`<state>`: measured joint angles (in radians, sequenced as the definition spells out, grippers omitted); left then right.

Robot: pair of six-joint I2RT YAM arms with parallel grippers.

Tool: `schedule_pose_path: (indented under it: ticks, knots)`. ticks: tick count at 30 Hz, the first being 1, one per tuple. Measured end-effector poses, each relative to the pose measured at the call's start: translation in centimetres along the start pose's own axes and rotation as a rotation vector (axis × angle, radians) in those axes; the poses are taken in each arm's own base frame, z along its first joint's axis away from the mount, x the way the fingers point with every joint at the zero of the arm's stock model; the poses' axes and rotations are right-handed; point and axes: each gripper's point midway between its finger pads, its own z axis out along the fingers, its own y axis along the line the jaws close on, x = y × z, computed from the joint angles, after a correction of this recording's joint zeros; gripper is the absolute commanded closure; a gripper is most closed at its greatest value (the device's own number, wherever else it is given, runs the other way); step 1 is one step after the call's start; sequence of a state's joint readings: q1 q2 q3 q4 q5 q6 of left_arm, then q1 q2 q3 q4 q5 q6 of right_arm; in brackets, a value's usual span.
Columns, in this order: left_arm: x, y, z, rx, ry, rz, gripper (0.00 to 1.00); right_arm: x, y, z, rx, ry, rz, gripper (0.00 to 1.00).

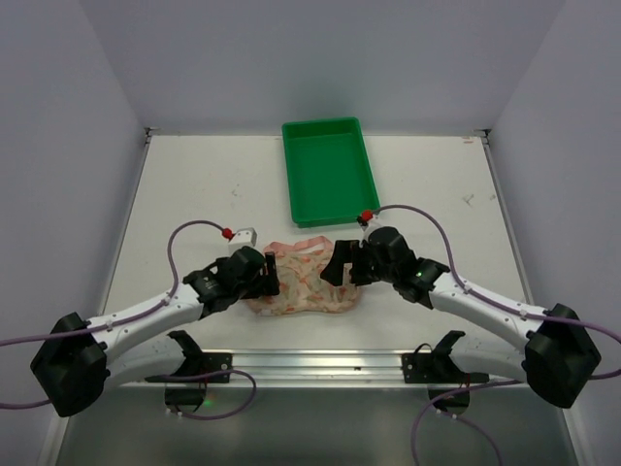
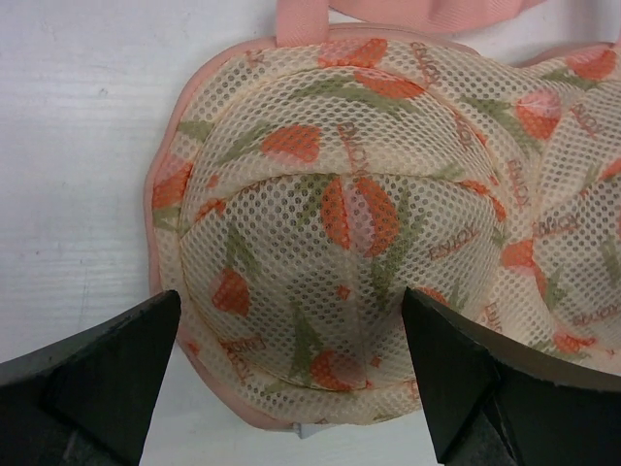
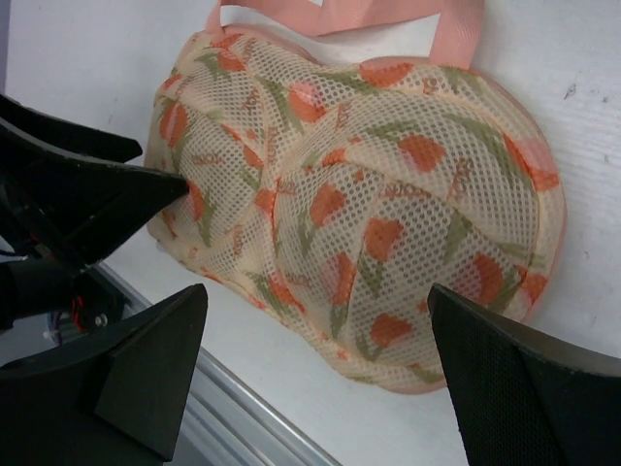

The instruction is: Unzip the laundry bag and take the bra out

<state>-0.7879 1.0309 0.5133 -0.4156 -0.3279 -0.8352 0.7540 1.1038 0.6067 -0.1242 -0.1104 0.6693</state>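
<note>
as it lies closed, the laundry bag (image 1: 306,291) bulges, contents hidden.

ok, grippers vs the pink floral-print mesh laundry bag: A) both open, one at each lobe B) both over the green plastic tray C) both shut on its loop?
A: the left gripper and right gripper each show spread fingers with a lobe of the laundry bag between them.

The laundry bag (image 2: 369,214) was open-weave mesh cloth, matt and rough, edged in smoother pink fabric. The green tray (image 1: 330,184) at upper centre looked like glossy plastic. The table (image 1: 194,184) was matt white and faintly scuffed. The left claw (image 2: 291,291) and right claw (image 3: 318,286) were matt black plastic.
</note>
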Motion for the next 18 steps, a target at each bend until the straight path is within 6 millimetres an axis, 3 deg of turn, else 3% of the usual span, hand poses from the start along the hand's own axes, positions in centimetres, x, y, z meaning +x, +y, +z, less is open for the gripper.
schedule_pose_path:
  ticks: [4,8,14,18]
  knots:
    - [-0.2,-0.9,2.1,0.014,0.006,0.016,0.00,0.3,-0.8,1.3,0.041,0.018,0.011,0.03]
    - [-0.6,-3.5,3.6,0.099,0.006,0.045,0.00,0.3,-1.2,1.1,0.062,0.005,0.018,0.03]
    - [-1.6,-8.2,4.7,0.225,0.015,0.099,0.00,-0.9,-1.6,-1.8,0.082,-0.083,-0.004,0.03]
    - [-2.0,-9.8,4.0,0.286,0.006,0.104,0.00,-1.7,-1.7,-3.5,0.093,-0.136,-0.033,0.05]
